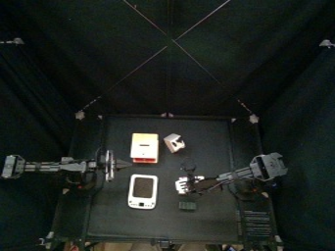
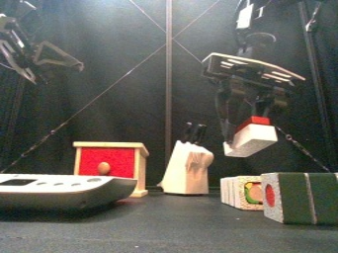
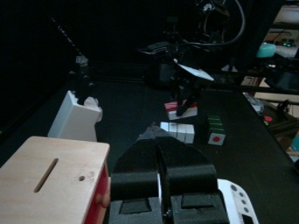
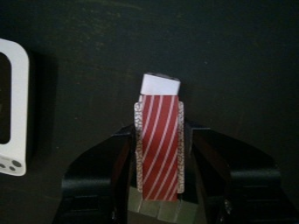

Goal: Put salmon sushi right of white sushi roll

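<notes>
Red-and-white striped salmon sushi (image 4: 160, 131)

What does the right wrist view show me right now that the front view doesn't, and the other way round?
Only the right wrist view shows the red-and-white striped top of the salmon sushi clamped between the right gripper jaws.

Only the front view shows the sushi lifted clear of the table, above the white sushi roll and green block, plus the knife block, red wooden box and raised left gripper.

Both show the white device.
</notes>
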Controlling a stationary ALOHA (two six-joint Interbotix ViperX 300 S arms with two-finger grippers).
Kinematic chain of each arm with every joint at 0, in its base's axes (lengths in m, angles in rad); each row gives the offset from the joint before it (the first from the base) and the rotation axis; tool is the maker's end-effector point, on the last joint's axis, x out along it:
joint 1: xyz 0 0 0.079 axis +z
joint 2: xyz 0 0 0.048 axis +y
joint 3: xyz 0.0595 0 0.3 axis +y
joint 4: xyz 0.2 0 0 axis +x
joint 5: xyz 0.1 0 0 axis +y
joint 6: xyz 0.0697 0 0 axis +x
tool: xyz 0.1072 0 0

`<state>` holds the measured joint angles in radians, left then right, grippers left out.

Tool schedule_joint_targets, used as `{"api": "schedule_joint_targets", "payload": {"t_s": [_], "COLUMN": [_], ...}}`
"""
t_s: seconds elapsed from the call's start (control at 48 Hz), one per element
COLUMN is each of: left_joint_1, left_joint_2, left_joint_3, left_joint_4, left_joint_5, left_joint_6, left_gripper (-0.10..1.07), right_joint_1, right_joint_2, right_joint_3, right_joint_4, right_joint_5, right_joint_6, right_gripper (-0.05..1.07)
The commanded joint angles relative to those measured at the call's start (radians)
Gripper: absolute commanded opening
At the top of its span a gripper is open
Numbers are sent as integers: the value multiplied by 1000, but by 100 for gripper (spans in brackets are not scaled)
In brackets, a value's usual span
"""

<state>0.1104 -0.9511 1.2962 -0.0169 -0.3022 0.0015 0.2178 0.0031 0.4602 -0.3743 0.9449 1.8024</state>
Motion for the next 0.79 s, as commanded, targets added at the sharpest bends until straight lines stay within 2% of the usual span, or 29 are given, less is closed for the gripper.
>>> {"api": "schedule_joint_targets", "payload": {"t_s": [0.0,0.188,0.438,0.771], "left_joint_1": [2,0,0,0], "left_joint_2": [5,5,5,5], "left_joint_3": [-11,-9,-9,-9], "left_joint_4": [2,0,0,2], "left_joint_5": [-5,-5,-3,-3], "left_joint_6": [2,0,2,0], "left_gripper": [-1,-1,-1,-1], "right_joint_1": [14,48,92,84], "right_joint_2": [-63,-117,-114,-87], "right_joint_3": [15,91,178,247], "right_joint_4": [25,8,-64,-127], "right_joint_5": [15,51,-17,-87], "right_joint_6": [20,141,339,410], "right_gripper": [71,71,71,72]}}
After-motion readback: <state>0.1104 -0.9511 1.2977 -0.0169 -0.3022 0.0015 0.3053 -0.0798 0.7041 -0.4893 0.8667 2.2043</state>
